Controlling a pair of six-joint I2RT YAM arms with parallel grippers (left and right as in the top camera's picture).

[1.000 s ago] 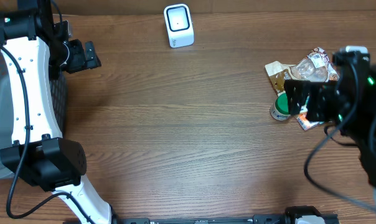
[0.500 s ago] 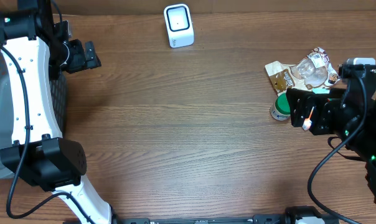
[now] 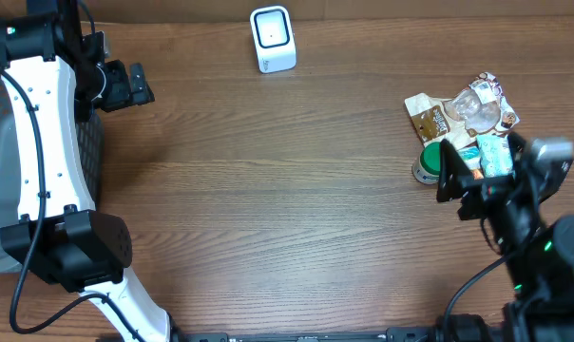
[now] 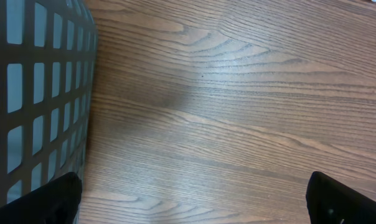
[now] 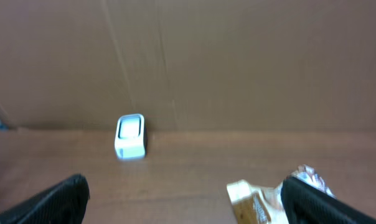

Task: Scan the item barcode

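The white barcode scanner [image 3: 273,38] stands at the table's far edge; the right wrist view shows the scanner [image 5: 131,135] small against a brown wall. The items lie in a pile at the right: a brown packet [image 3: 428,116], a crinkly clear bag [image 3: 482,103], a green-lidded tub [image 3: 426,163] and a teal pack [image 3: 493,152]. My right gripper [image 3: 479,165] hangs open over the pile's near side, holding nothing; the brown packet [image 5: 250,202] shows beside its right finger. My left gripper [image 3: 143,84] is open and empty at the far left, above bare wood [image 4: 194,202].
A grey mesh basket [image 4: 32,93] stands at the left side of the table, close beside the left gripper. The white left arm [image 3: 40,161] runs along that side. A brown cardboard wall [image 5: 238,62] backs the table.
The right arm has drawn back toward the near edge, uncovering more of the pile, including the teal pack. The left arm has not moved.
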